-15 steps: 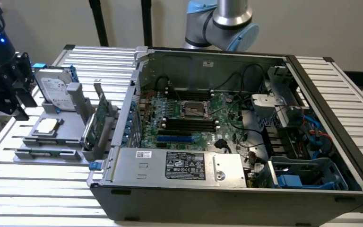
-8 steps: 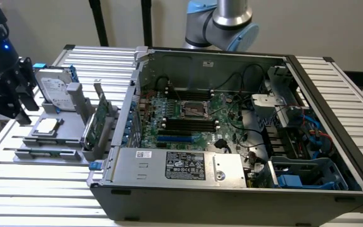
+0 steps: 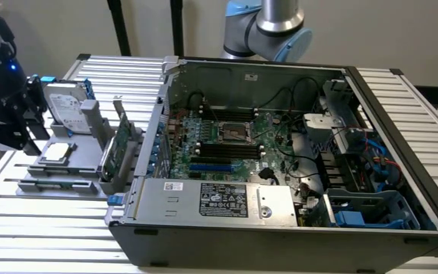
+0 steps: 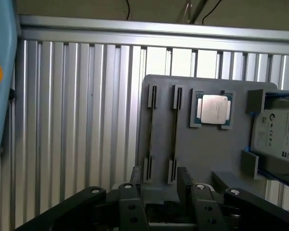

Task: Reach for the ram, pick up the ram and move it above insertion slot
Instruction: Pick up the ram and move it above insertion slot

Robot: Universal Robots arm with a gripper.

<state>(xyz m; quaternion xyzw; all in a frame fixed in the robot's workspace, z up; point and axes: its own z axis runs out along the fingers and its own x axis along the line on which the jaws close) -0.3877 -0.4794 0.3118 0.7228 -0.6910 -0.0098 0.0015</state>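
Gripper (image 4: 159, 195) is over the grey holder (image 4: 207, 154), fingers spread, nothing held. Ram (image 4: 175, 130) stands edge-on in a holder slot just beside the CPU (image 4: 214, 109). I think that's it, I only get a thin dark strip.

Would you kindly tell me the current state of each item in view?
Gripper: open, holding nothing.
Computer case: open, side panel off.
Hard drive: upright in the gray holder.
Processor: flat in its recess.
Green card: upright in the holder.
Ram: seemingly edge-on in a holder slot, not gripped.
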